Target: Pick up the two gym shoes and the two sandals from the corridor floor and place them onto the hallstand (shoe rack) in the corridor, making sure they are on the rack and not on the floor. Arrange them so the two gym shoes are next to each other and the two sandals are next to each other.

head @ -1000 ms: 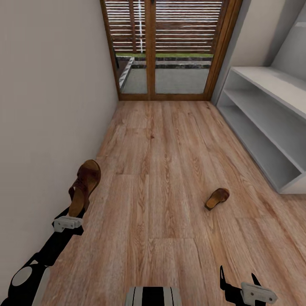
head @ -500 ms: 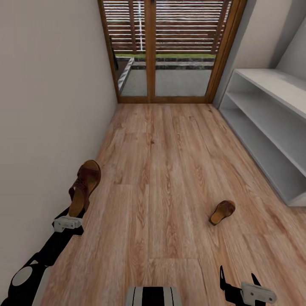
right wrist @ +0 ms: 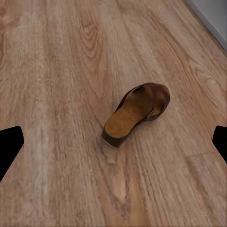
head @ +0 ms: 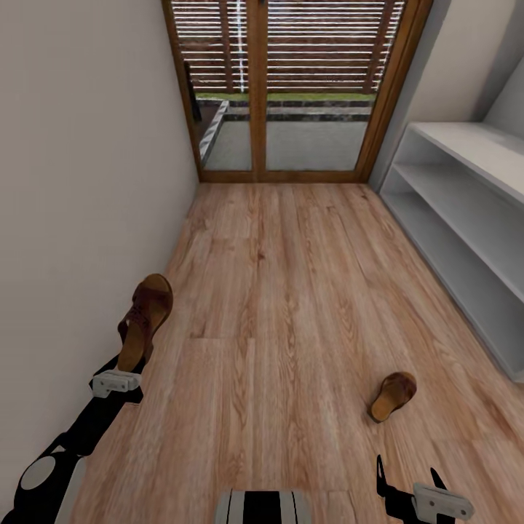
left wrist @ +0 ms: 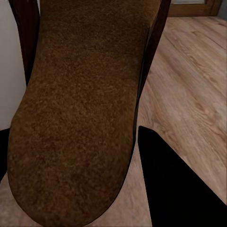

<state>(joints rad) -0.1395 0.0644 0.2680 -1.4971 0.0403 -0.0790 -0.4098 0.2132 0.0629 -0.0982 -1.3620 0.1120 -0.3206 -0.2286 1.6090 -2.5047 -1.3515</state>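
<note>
While the left gripper (head: 125,356) pinches one sandal (head: 145,320) by its heel end, its jaws pressed onto it, the shoe stands toe-up in the air beside the wall (head: 80,182), presumably carried that way so it clears the corridor floor (head: 291,276) until it can be set down. In the left wrist view that sandal's sole (left wrist: 80,109) sits right in front of the lens between the dark fingers (left wrist: 179,184).

The second sandal (head: 393,394) lies on the planks, apart from the hallstand (head: 466,218) at the right, just ahead of the right gripper (head: 405,473), whose jaws are spread and empty. In the right wrist view this sandal (right wrist: 137,112) lies centred between the two fingertips (right wrist: 10,146), heel toward the camera, a line-up that suggests the arm is being readied to reach down for it.

No gym shoes appear, and the rack's tiers that show are bare, so the task looks to be at an early stage.
</note>
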